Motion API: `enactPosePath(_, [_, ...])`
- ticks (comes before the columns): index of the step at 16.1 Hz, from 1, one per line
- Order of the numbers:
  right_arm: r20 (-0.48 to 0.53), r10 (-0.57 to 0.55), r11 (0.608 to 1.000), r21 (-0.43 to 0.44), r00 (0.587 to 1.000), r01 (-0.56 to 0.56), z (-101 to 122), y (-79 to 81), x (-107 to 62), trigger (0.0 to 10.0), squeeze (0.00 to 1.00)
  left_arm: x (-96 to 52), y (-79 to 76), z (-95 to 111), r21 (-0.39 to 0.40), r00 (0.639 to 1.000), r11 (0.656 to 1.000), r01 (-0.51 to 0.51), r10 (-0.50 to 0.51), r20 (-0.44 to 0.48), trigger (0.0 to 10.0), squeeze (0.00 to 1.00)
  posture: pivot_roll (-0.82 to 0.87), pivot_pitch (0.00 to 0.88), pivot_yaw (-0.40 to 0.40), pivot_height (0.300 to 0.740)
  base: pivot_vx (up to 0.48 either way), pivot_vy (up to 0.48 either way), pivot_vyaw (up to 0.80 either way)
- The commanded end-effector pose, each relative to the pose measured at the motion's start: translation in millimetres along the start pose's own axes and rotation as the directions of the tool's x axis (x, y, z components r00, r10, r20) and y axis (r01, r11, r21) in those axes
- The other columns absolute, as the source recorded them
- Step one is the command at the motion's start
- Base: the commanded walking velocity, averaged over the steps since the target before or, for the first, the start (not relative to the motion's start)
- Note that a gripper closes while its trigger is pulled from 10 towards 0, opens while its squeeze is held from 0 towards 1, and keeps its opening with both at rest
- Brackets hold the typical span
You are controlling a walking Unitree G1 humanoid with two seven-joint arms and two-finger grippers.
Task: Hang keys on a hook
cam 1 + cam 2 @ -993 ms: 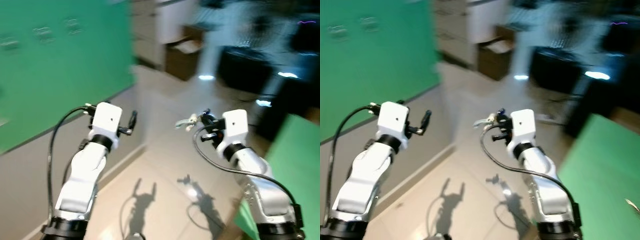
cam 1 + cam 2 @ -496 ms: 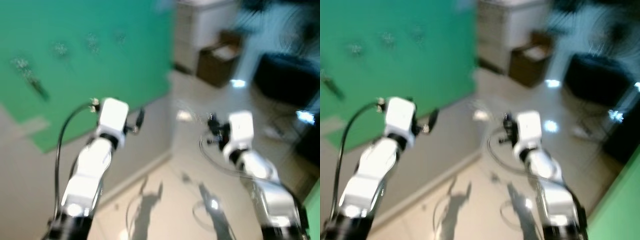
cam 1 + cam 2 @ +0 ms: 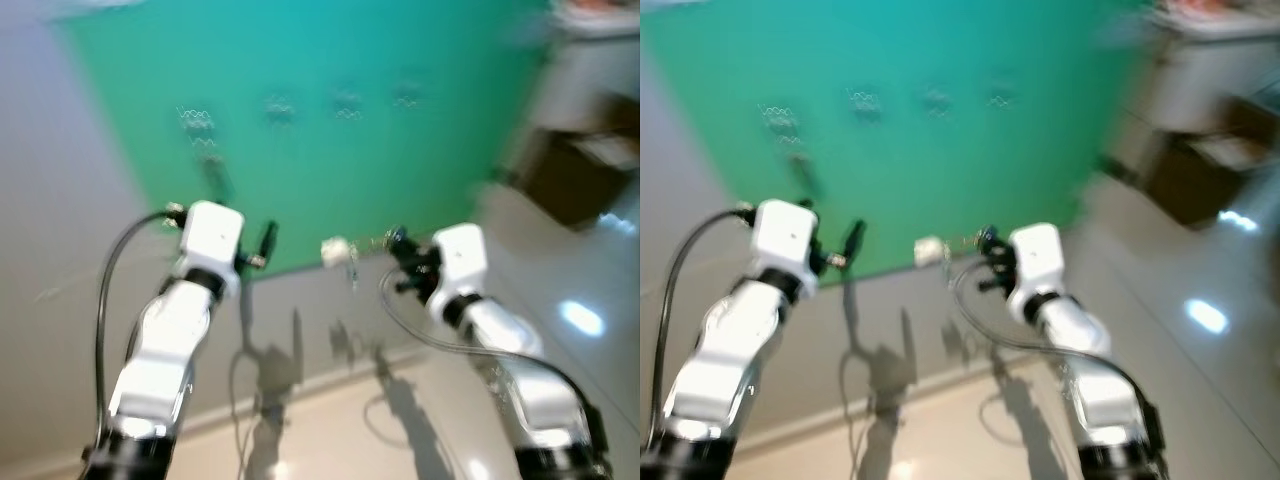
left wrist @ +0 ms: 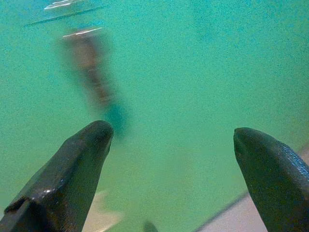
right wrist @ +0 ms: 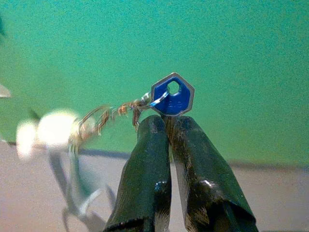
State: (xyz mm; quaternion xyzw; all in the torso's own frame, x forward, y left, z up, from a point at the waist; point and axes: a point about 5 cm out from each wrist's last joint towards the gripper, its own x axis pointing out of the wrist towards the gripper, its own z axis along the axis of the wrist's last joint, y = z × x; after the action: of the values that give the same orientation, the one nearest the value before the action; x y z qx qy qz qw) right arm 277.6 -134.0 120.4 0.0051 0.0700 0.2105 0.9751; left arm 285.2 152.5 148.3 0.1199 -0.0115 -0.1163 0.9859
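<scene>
Keys (image 5: 172, 94) with a blue head are pinched between the closed fingers of the right gripper (image 5: 166, 126), facing the green wall (image 3: 320, 150). The left gripper (image 4: 171, 140) is released, fingers wide apart, near blurred hooks (image 3: 280, 108).

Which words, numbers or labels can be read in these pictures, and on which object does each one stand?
None can be read.
Blue key head, pinched in the right gripper: faint marks, too small and blurred to read.
White tag on the key ring: blurred, no text legible.
Green wall panel with its hooks: no lettering visible.
</scene>
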Motion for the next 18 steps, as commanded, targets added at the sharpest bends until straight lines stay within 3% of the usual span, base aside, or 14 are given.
enactPosePath(1, [0.03,0.044,0.999,-0.001,0.999,-0.044,5,5.7,2.1,10.0,0.0,-1.6,5.5,1,0.005,1.0,1.0,0.0,0.0,0.006,10.0,0.0,-0.03,0.0,0.003,0.74,0.0,0.0,0.8])
enactPosePath(4, [0.037,0.063,0.998,0.005,0.997,-0.064,6,1.4,-2.9,10.0,0.0,-3.5,0.6,4,0.033,0.999,0.999,0.032,-0.033,0.02,10.0,0.0,-0.04,0.0,0.005,0.74,0.0,0.0,0.8])
enactPosePath(11, [0.07,0.101,0.995,-0.002,0.992,-0.101,13,6.6,1.8,10.0,0.0,0.9,0.1,2,0.029,1.0,1.0,0.008,-0.008,0.004,10.0,0.0,-0.04,0.0,0.005,0.74,0.0,-0.45,0.8])
enactPosePath(14, [0.09,0.08,0.997,-0.008,0.993,-0.079,17,5.6,3.0,10.0,0.0,0.4,1.7,-1,0.034,1.0,0.999,-0.001,0.002,-0.013,10.0,0.0,-0.04,0.0,0.006,0.74,0.0,-0.101,0.8])
enactPosePath(18, [0.141,0.069,0.997,0.014,0.988,-0.072,26,9.2,6.6,10.0,0.0,0.1,2.5,-2,0.048,1.0,0.999,0.012,-0.011,-0.022,10.0,0.0,-0.04,0.0,0.001,0.74,0.0,0.0,0.0])
